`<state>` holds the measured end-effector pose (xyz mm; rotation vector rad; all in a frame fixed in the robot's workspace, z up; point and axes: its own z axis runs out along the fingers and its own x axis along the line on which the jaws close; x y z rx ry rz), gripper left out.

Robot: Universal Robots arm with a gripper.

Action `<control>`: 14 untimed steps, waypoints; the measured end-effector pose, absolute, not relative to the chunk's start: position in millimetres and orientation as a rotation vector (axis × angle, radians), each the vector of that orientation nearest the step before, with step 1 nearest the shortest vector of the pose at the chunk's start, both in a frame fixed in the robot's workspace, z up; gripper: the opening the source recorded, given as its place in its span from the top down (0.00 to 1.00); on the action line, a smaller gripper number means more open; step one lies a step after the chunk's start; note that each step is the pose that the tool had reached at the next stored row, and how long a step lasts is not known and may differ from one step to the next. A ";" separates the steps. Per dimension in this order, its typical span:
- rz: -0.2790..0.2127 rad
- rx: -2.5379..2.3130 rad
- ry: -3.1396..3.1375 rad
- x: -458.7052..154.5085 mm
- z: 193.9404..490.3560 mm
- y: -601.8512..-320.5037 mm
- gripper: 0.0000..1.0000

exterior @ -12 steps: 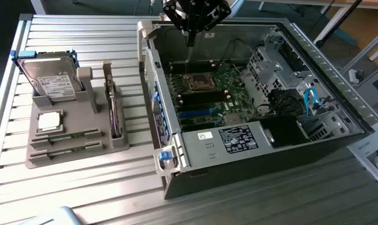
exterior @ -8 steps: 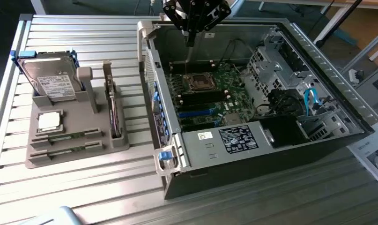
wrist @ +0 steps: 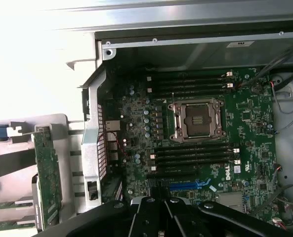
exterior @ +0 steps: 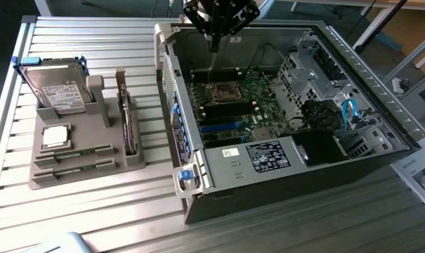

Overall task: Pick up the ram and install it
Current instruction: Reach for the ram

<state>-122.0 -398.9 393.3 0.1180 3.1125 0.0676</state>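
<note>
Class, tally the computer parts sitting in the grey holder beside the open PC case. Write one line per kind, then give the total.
Hard drive: 1
Processor chip: 1
Green circuit-board sticks: 3
Total: 5

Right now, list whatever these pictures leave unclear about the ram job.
Ram sticks: sunk in the grey holder, exterior view; chips too small.
Upright green board: edge-on in the exterior view; face hidden there.
Hard drive label: text too small, exterior view.
</note>
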 end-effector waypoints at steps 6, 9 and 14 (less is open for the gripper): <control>0.068 0.118 3.113 -130.8 393.2 -398.9 0.90; 0.068 0.118 3.112 -136.7 393.1 -398.9 0.90; 0.068 0.118 3.112 -149.6 392.9 -398.9 0.90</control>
